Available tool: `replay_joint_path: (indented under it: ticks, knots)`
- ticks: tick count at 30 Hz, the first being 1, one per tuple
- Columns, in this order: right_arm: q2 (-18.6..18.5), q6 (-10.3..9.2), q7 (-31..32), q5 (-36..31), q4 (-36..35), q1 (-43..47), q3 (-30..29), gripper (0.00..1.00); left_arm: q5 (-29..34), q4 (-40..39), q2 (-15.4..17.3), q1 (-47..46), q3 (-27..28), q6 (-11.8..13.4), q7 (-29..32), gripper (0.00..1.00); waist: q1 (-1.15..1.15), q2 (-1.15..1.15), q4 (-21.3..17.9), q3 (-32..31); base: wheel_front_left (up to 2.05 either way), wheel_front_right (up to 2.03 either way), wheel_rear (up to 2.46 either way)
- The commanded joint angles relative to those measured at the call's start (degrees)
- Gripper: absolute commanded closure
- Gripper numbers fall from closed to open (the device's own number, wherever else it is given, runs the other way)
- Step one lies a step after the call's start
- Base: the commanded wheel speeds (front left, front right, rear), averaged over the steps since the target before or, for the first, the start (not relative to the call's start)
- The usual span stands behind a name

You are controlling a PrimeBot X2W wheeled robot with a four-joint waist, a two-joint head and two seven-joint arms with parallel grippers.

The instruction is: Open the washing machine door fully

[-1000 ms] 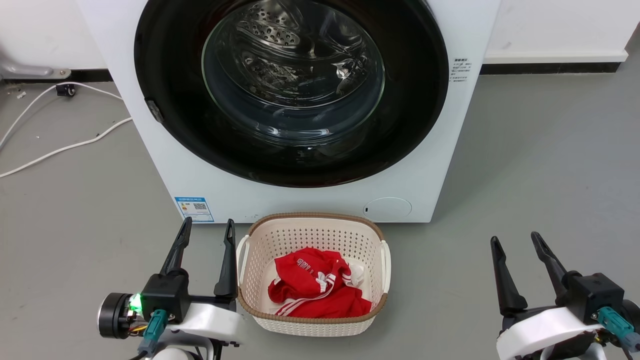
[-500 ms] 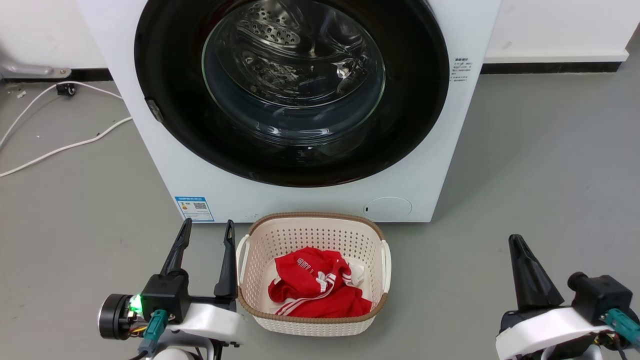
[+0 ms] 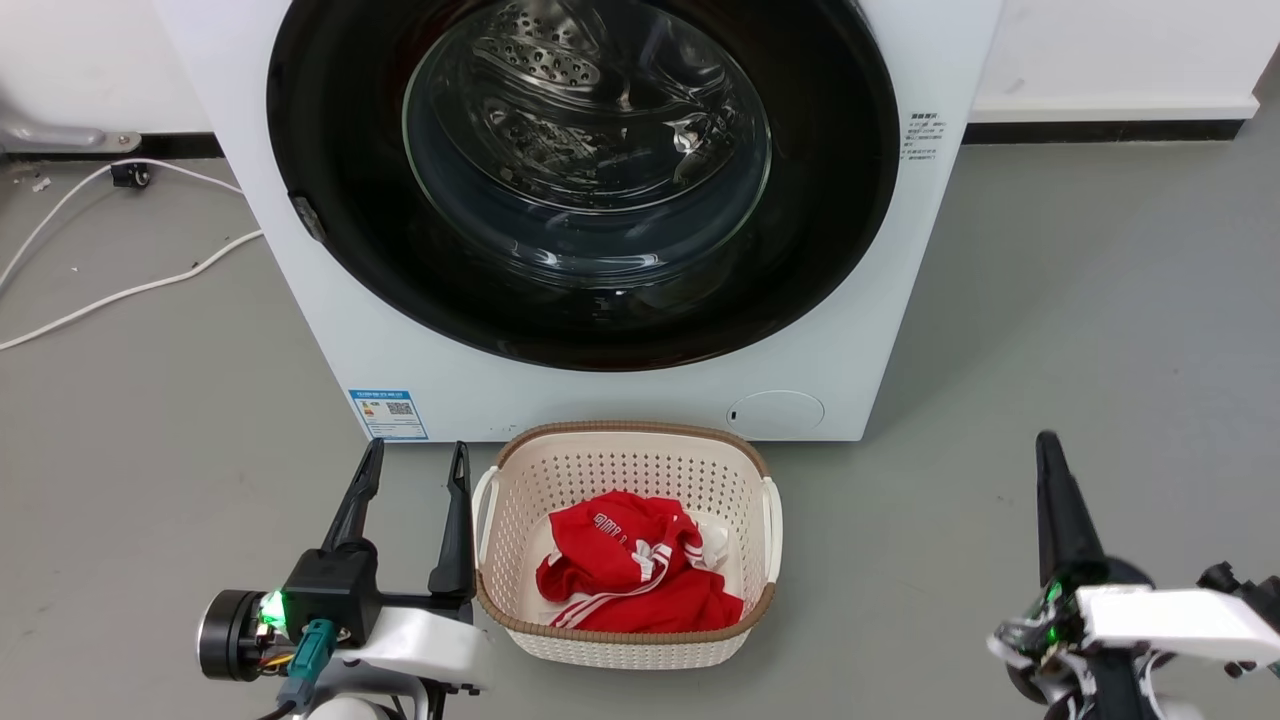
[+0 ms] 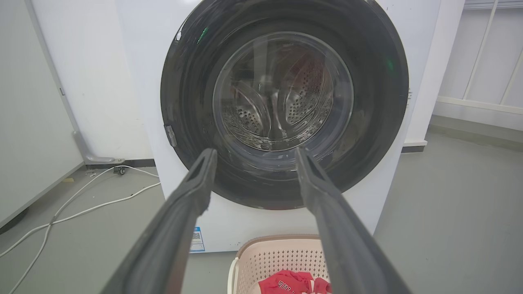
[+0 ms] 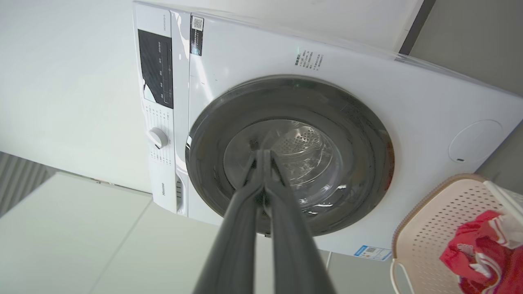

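Observation:
The washing machine is a white box straight ahead, and its round glossy black washing machine door lies flat against the front. The steel drum shows through the door's glass. My left gripper is open at the lower left, above the floor and short of the machine. Its wrist view frames the door between the spread left gripper fingers. My right gripper is shut and empty at the lower right, rolled on its side. In its tilted wrist view, the right gripper points at the door, well apart from it.
A cream perforated basket holding a red garment stands on the floor before the machine, between my arms. White cables trail over the grey floor at the left. A small grey tab sits on the door's left edge.
My right gripper has closed its fingers, rolled onto its side and risen a little in the head view. The left gripper and the door have not moved.

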Motion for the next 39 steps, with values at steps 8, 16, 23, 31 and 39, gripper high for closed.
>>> replay_joint_path:
  ticks: [8,16,23,31,39]
  knots:
    - [-3.36,0.0,4.54,17.47,5.85,-11.96,-3.85,1.0,-0.13,-0.55,-0.13,-1.4,0.28,-0.07,-0.15,0.0,0.0,0.0,-0.65,1.8,0.0,0.0,0.0]
    - [-10.3,0.0,10.74,22.44,20.36,-31.25,-1.95,1.0,-0.18,-1.16,-0.24,-3.52,0.37,-0.18,-0.15,0.0,0.0,0.0,-0.39,5.05,0.0,0.0,0.0]
    - [-16.06,0.0,17.48,21.47,35.62,-49.84,4.76,1.0,-0.12,-2.38,-0.34,-6.14,0.2,-0.08,-0.15,0.0,0.0,0.0,0.58,9.76,0.0,0.0,0.0]
    - [-18.48,0.0,24.66,16.81,51.4,-70.74,12.37,1.0,0.17,-4.36,-0.4,-10.52,-0.1,-0.23,-0.15,0.0,0.0,0.0,1.97,17.75,0.0,0.0,0.0]
    - [-17.31,0.0,30.77,11.86,60.87,-82.13,18.4,1.0,0.0,-4.99,-0.48,-13.66,-1.08,-0.24,-0.15,0.0,0.0,0.0,3.65,21.75,0.0,0.0,0.0]
